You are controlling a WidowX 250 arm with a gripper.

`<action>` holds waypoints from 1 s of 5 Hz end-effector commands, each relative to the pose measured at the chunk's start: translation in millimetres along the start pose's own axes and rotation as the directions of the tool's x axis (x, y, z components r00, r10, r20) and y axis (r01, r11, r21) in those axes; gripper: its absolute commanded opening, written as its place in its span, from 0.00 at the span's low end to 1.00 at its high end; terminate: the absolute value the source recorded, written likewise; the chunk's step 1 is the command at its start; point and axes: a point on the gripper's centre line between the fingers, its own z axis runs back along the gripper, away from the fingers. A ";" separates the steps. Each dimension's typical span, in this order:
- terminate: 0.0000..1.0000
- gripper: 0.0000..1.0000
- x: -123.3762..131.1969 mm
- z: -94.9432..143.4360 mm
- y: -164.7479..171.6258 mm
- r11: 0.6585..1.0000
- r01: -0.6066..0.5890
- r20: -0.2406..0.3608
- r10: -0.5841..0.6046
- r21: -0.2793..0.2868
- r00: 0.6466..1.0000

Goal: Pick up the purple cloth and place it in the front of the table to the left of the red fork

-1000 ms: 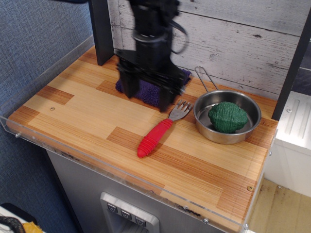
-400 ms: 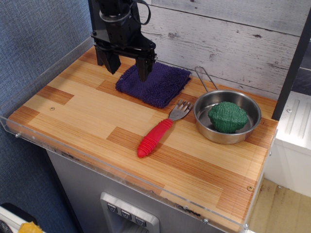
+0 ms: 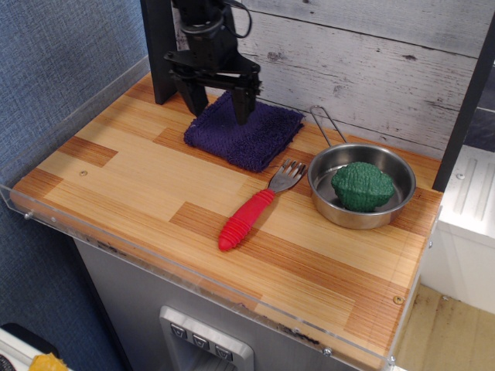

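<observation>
The purple cloth (image 3: 247,133) lies flat at the back of the table (image 3: 139,185), near the wooden wall. My black gripper (image 3: 217,107) hangs open over the cloth's back left part, one finger at its left edge and one over its surface. I cannot tell whether the fingertips touch the cloth. The red fork (image 3: 252,206) lies in the middle of the table, in front of the cloth, handle pointing to the front left, tines toward the back right.
A steel pan (image 3: 361,185) with a green bumpy object (image 3: 362,185) in it stands at the right, its thin wire handle toward the wall. A clear acrylic rim (image 3: 155,259) runs along the table's front and left edges. A dark post stands at the back left.
The gripper moved from low over the cloth's front to the back left, then shifted slightly right over the cloth's back left part. The cloth, fork and pan have not moved.
</observation>
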 end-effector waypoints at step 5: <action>0.00 1.00 26.3 -37.5 -13.5 0.987 0.138 -0.149 -0.124 0.084 0.981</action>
